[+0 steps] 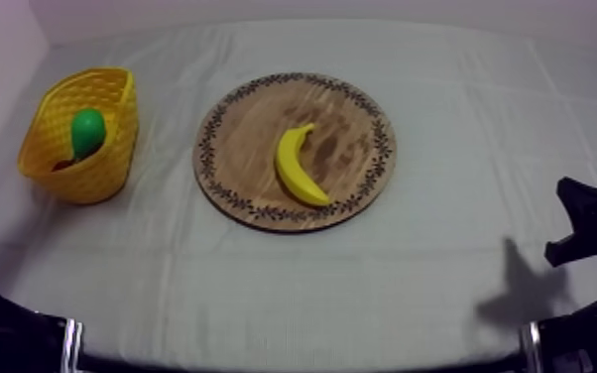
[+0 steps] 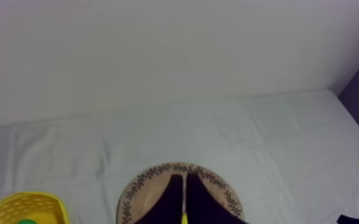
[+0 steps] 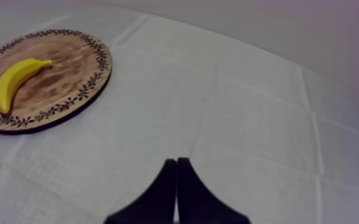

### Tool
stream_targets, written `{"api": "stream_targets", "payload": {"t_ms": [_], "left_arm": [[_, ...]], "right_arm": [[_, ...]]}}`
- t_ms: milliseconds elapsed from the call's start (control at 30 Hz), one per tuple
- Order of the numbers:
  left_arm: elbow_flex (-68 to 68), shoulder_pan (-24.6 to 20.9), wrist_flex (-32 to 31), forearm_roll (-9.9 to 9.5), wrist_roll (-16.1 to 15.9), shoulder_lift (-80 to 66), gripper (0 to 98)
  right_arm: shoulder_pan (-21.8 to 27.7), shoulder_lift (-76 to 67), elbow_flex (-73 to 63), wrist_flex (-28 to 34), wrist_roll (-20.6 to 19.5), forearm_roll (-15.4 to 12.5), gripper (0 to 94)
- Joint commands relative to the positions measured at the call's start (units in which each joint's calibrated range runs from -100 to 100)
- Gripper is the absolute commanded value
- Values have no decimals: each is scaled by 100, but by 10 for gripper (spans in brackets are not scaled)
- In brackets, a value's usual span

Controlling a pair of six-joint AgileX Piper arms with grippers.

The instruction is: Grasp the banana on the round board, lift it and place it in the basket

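While left gripper [image 2: 185, 179] and right gripper [image 3: 176, 162] clench nothing — wedges — the curved banana [image 1: 296, 169] lies on the grained board [image 1: 347, 139].

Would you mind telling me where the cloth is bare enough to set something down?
The widest bare cloth lies right of the wooden board. Another strip runs along the near edge. Also bare: the gap between the yellow basket and the board.

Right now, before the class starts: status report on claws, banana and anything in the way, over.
Left claw shut, right claw shut, both empty. Banana on wooden board. Way to yellow basket bare; green fruit inside it.
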Motion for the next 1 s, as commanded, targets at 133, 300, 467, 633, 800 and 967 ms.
{"api": "stream_targets", "payload": {"t_ms": [133, 300, 467, 633, 800, 967], "left_arm": [[-118, 209, 229, -94, 217, 546, 0], [-271, 328, 340, -135, 361, 1009, 0], [-556, 469, 714, -131, 491, 1553, 0], [-751, 620, 1165, -124, 627, 2167, 0], [-847, 710, 1338, -79, 776, 2701, 0], [-936, 743, 1369, 6, 890, 3125, 0]], "right_arm": [[0, 0, -3, 3, 1, 1, 3], [0, 0, -3, 3, 1, 1, 3], [0, 0, -3, 3, 1, 1, 3], [0, 0, -3, 3, 1, 1, 3], [0, 0, -3, 3, 1, 1, 3], [0, 0, -3, 3, 1, 1, 3]]}}
